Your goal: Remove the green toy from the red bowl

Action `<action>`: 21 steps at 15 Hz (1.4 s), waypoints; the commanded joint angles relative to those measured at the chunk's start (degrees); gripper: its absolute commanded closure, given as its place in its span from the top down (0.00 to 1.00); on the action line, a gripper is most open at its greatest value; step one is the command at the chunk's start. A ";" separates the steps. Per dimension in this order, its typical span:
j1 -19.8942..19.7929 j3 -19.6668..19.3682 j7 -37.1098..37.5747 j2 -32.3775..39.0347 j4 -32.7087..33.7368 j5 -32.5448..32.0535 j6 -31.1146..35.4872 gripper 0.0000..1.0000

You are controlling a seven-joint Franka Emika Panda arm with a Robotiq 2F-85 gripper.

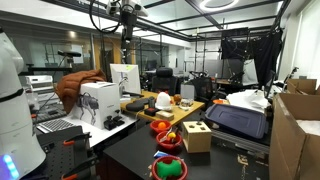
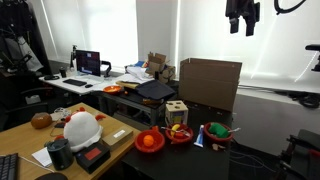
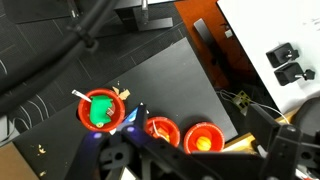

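The green toy [image 3: 99,112] lies inside the red bowl [image 3: 83,108] on the black table, at the left of the wrist view. Both exterior views show the same pair near the table's corner: green toy [image 1: 170,165] in the red bowl [image 1: 182,172], and green toy [image 2: 216,130] in the red bowl [image 2: 214,143]. My gripper [image 2: 242,22] hangs high above the table, far from the bowl, with its jaws open and nothing between them. It also shows near the ceiling in an exterior view, gripper [image 1: 128,16]. In the wrist view only its dark fingers [image 3: 118,160] show along the bottom edge.
Beside the red bowl stand a smaller red vessel [image 3: 160,128] with coloured pieces and another red bowl [image 3: 200,138] holding an orange ball. A wooden block box [image 2: 177,112] and a big cardboard box [image 2: 210,82] stand behind them. A wooden bench with a white helmet-like object [image 2: 82,128] adjoins.
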 commanded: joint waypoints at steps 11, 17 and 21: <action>-1.08 -1.73 0.28 17.01 5.01 -8.72 11.48 1.00; -0.42 -3.28 0.71 27.52 12.24 -17.40 10.65 1.00; -1.08 -6.16 -1.30 33.04 17.54 -26.14 10.56 1.00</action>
